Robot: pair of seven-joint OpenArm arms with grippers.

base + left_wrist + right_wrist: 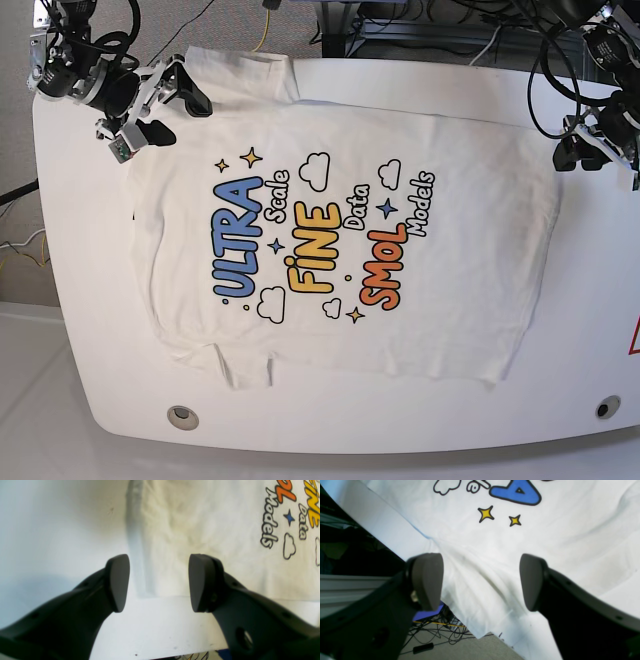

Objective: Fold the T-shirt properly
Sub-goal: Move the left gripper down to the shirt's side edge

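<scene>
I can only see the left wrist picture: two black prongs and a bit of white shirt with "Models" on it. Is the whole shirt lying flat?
Observer: Yes, the T-shirt lies spread print-up on the white table, not yet folded.
Operator: Is there a second arm?
Observer: Yes, the right gripper is at the shirt's opposite end, beside "ULTRA".
Operator: Holding anything?
Observer: No, it is open over a shirt corner at the table edge, empty, like the left gripper.
</scene>
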